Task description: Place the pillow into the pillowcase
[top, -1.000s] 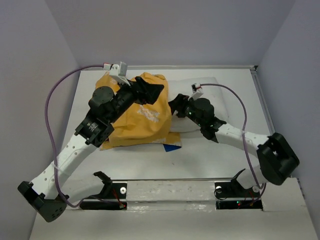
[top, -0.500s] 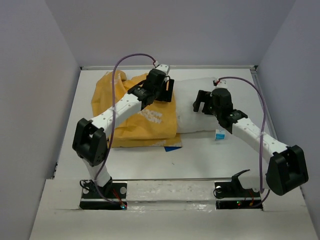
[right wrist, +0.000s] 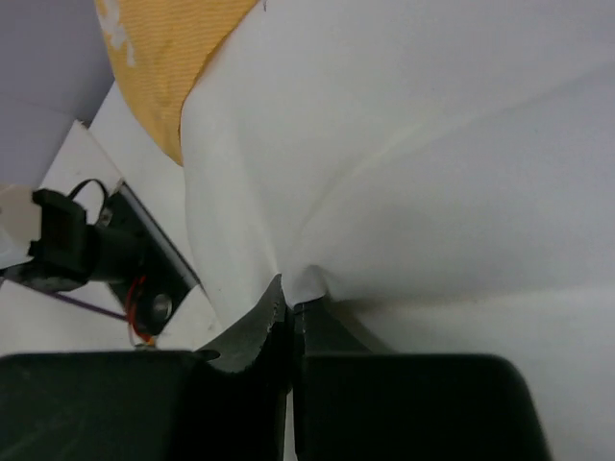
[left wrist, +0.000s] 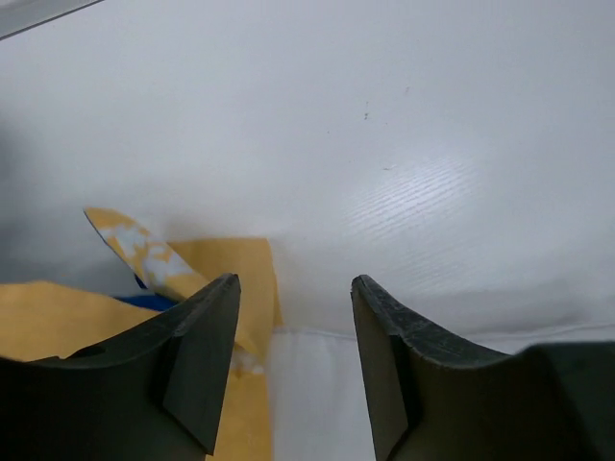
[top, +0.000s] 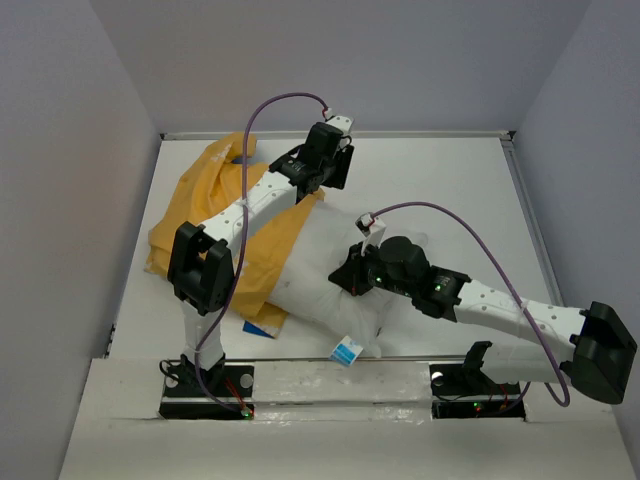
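Top external: pillow (top: pixel 320 280) lies near-centre on the surface (top: pixel 440 180), its left end against the mustard pillowcase (top: pixel 190 215). Left arm (top: pixel 260 195) reaches to the case's far right corner, and right arm (top: pixel 500 300) is down on the pillow. Left wrist: left jaws stand apart, gripping nothing, yellow cloth just below them. Right wrist: right jaws are closed tight, pinching a fold of white pillow fabric.

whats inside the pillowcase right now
Most of the pillow lies outside; one end vanishes at the yellow pillowcase edge. How far it reaches in, or whether it is merely underneath, the fabric hides.
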Robot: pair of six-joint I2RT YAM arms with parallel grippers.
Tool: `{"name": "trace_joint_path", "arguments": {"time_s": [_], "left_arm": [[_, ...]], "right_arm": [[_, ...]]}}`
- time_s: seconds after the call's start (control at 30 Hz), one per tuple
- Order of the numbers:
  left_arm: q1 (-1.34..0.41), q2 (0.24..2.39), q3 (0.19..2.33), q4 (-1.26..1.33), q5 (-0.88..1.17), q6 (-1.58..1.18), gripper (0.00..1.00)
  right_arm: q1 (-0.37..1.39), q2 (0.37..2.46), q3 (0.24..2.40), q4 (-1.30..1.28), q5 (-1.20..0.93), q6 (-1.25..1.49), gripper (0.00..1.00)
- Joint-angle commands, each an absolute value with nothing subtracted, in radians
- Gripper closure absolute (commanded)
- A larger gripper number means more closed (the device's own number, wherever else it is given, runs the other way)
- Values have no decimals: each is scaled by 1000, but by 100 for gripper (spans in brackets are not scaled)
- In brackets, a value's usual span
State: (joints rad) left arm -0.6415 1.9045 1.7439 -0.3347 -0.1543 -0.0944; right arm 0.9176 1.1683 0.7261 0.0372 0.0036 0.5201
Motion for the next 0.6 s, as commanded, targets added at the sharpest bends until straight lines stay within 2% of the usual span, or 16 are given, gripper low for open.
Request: {"name": "trace_joint_path", "arguments": {"time_s": [0.0,0.1,0.13,0.17,0.2,0.27,0.33,0.4,0.57], "left_arm": [[-640,1818,1815,-354,-132,-60,38],[-641,1772,1795,-371,-188,-40,36],[-641,1731,1778,-377,-218,-38,34],[-641,1709,1744,-386,-259,-29,32],[-640,1692,1727,-414,-279,-26,30],[-641,1643,1665,-474,-311,-21,25],[-641,1599,1584,-494,-302,-29,25],[-641,1560,1530,-512,-282,-40,25],[-641,1542,1402,-511,-244,-35,25]], "right_arm": [[957,1097,745,23,41,583,100],[957,1046,764,-62,182,561,100],[957,1037,768,-70,219,557,95],[957,1017,769,-74,221,543,67],[957,1011,772,-78,215,531,54],[957,999,802,-122,184,479,33],[957,988,822,-143,105,412,27],[957,980,866,-190,68,381,26],[928,1015,917,-215,124,310,20]]}}
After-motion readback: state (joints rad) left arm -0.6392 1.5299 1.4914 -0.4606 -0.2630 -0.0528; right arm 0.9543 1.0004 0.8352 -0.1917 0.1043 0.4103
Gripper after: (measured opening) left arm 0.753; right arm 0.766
